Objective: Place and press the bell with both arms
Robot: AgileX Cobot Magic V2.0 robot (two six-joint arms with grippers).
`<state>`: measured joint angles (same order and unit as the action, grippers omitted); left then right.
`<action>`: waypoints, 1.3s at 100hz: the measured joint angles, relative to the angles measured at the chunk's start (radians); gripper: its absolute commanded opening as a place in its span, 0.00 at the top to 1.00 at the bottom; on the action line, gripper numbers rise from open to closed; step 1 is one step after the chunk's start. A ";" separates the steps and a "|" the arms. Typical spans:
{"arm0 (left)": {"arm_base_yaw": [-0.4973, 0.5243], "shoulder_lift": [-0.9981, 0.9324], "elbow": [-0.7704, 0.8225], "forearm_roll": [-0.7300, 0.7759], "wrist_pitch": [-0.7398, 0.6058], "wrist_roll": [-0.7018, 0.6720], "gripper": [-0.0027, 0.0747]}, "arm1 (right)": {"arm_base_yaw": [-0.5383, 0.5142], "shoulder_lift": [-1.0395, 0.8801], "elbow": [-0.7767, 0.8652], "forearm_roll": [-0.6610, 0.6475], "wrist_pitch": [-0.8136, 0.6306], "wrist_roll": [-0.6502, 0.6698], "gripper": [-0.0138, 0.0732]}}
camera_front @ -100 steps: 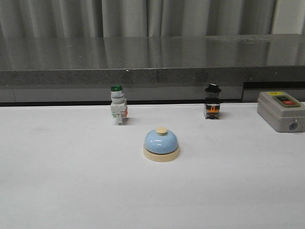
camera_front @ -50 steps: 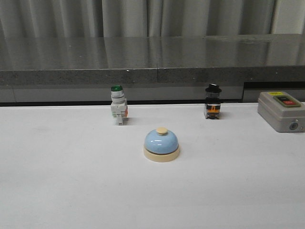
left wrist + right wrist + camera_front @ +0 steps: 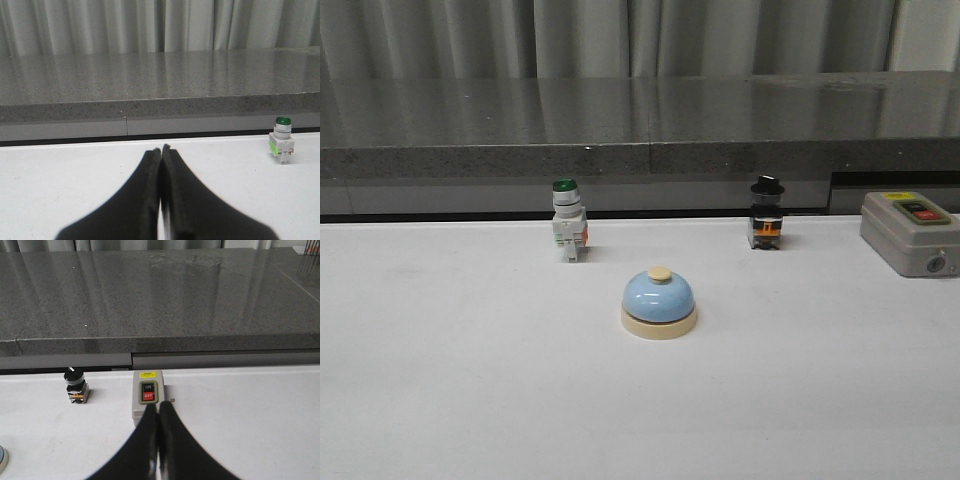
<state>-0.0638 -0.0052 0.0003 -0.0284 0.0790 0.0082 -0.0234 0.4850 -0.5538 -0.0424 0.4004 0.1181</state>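
Observation:
The light-blue dome bell (image 3: 659, 302) with a cream base and cream button stands upright on the white table, near the middle of the front view. Its edge just shows in the right wrist view (image 3: 2, 459). Neither arm shows in the front view. My left gripper (image 3: 161, 148) is shut and empty, above bare table; the bell is out of its view. My right gripper (image 3: 158, 406) is shut and empty, its tips in front of the grey ON/OFF switch box (image 3: 147, 394).
A green-capped white push-button switch (image 3: 567, 219) stands behind the bell to the left. A black-knobbed selector switch (image 3: 766, 213) stands behind to the right. The grey switch box (image 3: 910, 232) sits at the far right. A dark stone ledge (image 3: 640, 125) runs along the back.

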 measured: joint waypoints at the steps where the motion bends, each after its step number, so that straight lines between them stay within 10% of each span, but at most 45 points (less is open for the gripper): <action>1: 0.000 0.000 0.000 0.000 0.000 0.000 0.99 | 0.000 0.007 -0.008 0.000 0.000 0.000 0.92; 73: 0.000 0.000 0.000 0.000 0.000 0.000 0.99 | 0.439 0.731 -0.453 0.005 0.188 -0.063 0.92; 130: 0.000 0.000 0.000 0.000 0.000 0.000 0.99 | 0.568 1.262 -0.844 0.123 0.356 -0.206 0.92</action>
<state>-0.0638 -0.0052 0.0003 -0.0284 0.0790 0.0082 0.5441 1.7470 -1.3975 0.0804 0.7561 -0.0880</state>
